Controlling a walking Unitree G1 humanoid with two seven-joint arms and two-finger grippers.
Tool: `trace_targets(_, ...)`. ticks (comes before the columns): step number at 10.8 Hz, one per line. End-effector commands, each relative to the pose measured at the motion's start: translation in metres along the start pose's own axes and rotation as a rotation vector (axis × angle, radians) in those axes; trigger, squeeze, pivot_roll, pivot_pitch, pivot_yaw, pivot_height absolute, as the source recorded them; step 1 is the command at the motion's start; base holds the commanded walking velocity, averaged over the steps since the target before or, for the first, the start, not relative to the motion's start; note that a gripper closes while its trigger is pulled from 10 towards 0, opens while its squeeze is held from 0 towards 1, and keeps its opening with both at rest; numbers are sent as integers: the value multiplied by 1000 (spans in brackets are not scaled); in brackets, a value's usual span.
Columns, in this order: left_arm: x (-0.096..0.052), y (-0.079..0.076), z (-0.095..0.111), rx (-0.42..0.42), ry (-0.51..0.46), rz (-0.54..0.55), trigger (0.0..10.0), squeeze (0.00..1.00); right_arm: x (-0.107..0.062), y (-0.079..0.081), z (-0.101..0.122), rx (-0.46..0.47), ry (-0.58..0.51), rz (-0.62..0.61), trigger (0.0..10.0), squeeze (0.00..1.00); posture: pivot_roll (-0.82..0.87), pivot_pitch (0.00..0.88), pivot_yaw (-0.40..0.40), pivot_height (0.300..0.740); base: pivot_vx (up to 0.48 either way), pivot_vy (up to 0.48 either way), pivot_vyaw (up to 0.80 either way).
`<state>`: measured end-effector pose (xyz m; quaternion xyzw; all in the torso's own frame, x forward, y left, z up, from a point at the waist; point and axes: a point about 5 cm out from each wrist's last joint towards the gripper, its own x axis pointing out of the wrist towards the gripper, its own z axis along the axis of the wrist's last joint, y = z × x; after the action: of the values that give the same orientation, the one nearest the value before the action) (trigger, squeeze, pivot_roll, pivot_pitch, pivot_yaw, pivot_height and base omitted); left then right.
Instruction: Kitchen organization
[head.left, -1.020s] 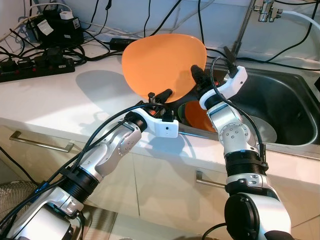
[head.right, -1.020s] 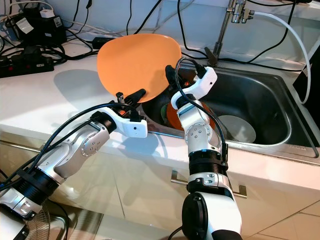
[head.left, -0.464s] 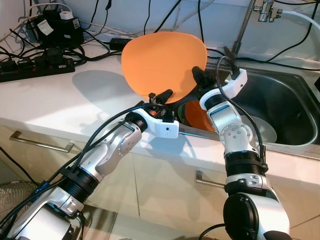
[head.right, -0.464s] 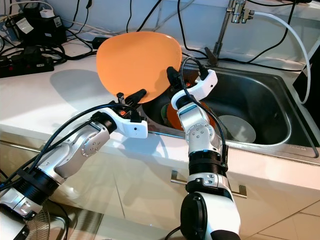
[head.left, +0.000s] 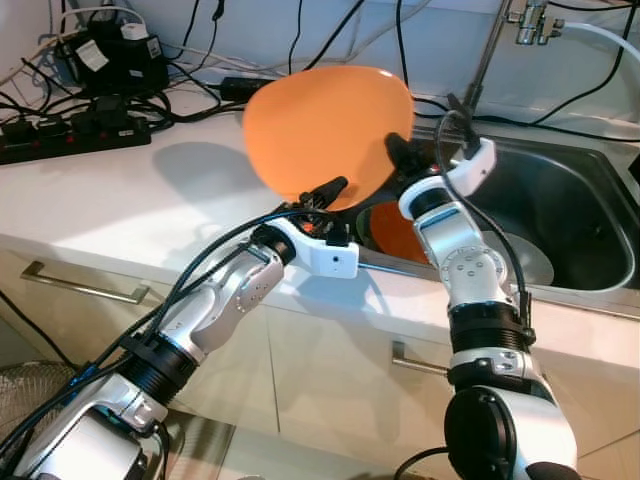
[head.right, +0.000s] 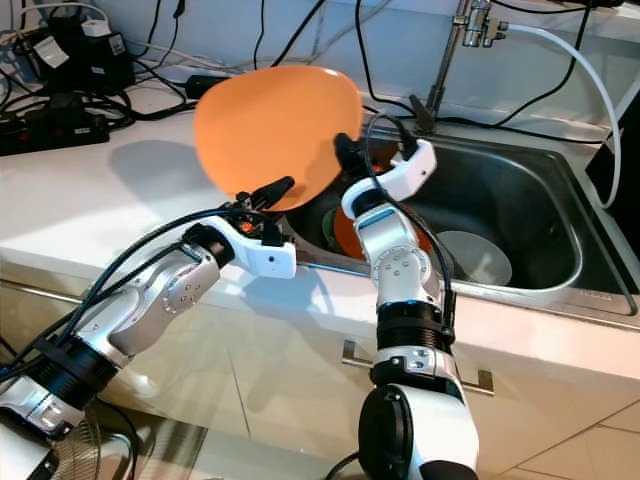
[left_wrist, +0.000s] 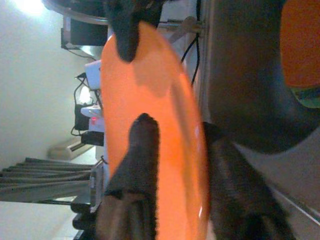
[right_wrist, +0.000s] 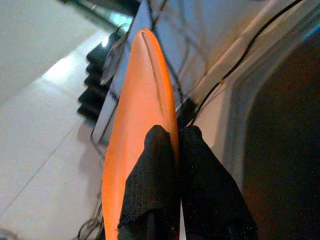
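Note:
A large orange plate (head.left: 325, 125) stands upright in the air over the white counter's edge, just left of the sink. My right gripper (head.left: 395, 155) is shut on its right rim, both black fingers (right_wrist: 150, 170) pinching the edge. My left gripper (head.left: 325, 190) is at the plate's lower rim. One finger (left_wrist: 142, 150) lies on the face of the plate (left_wrist: 175, 125) and the other sits behind it, so it is open around the rim.
The steel sink (head.left: 570, 190) on the right holds another orange dish (head.left: 395, 235) and a pale plate (head.left: 535, 260), with a tap (head.left: 525, 20) behind. Power strips and tangled cables (head.left: 80, 125) crowd the counter's back left. Bare counter (head.left: 150, 200) lies under the plate.
The plate has shifted slightly and looks blurred now. My left gripper's front finger is still at its lower rim. The right gripper keeps its hold.

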<state>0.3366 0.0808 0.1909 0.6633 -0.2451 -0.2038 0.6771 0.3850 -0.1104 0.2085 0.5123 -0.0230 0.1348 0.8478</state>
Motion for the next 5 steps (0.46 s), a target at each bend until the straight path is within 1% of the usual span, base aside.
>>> trace_targets(1,1,6,2,-10,-11,19,10000,1000,5,9,17,19,-80,20,0,0,243,0,-33,740,0,0,0)
trace_targets(2,1,7,2,-12,-13,21,10000,1000,5,6,24,35,-115,-9,0,0,244,0,-34,740,0,0,0)
trace_targets(3,1,6,2,-13,-10,13,10000,1000,5,-1,39,56,-182,-54,0,0,246,0,-34,740,0,0,0)
trace_targets(4,0,4,2,-21,-6,5,10000,0,5,-6,51,65,-233,-95,0,0,246,0,-34,740,0,0,0)
trace_targets(5,0,4,2,-32,-4,2,10000,0,4,-13,61,68,-280,-143,0,0,246,0,-34,740,0,0,0)
